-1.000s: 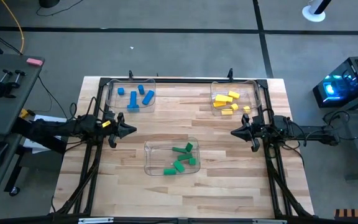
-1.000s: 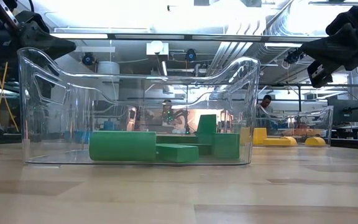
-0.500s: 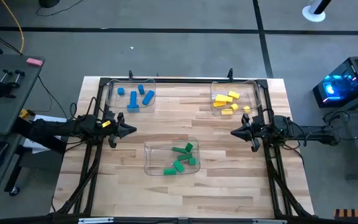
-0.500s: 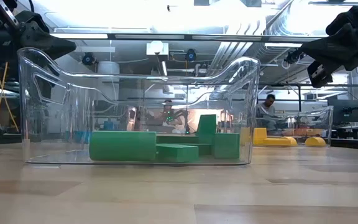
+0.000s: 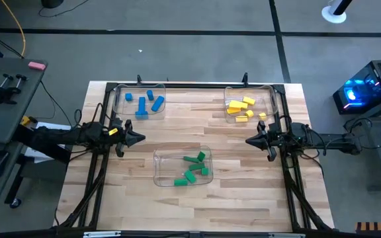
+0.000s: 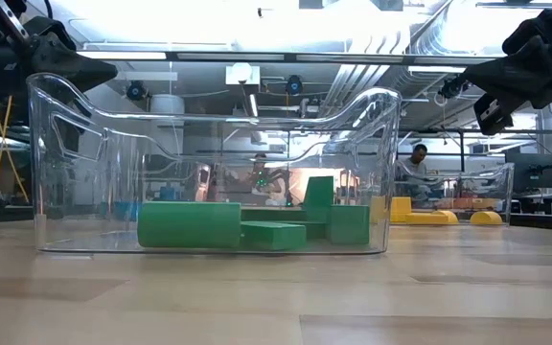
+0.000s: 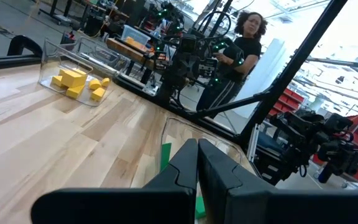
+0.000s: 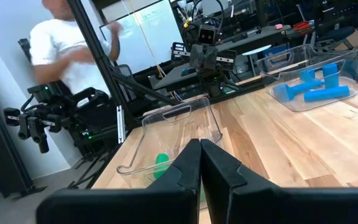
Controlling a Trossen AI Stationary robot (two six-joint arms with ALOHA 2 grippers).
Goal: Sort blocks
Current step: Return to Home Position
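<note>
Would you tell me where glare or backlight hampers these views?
High view: even light, left gripper and right gripper plain. Low view: ceiling lights wash out the top, both grippers mere silhouettes, reflections streak the clear tray, yet the green blocks read well. Left wrist view: the backdrop beyond the person is washed out.

Overhead, low, wrists; common green blocks (image 5: 193, 158)

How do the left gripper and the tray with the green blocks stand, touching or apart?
Apart. The high view shows a plain gap between the shut tip of the left gripper and the rim of the tray holding the green blocks.
</note>
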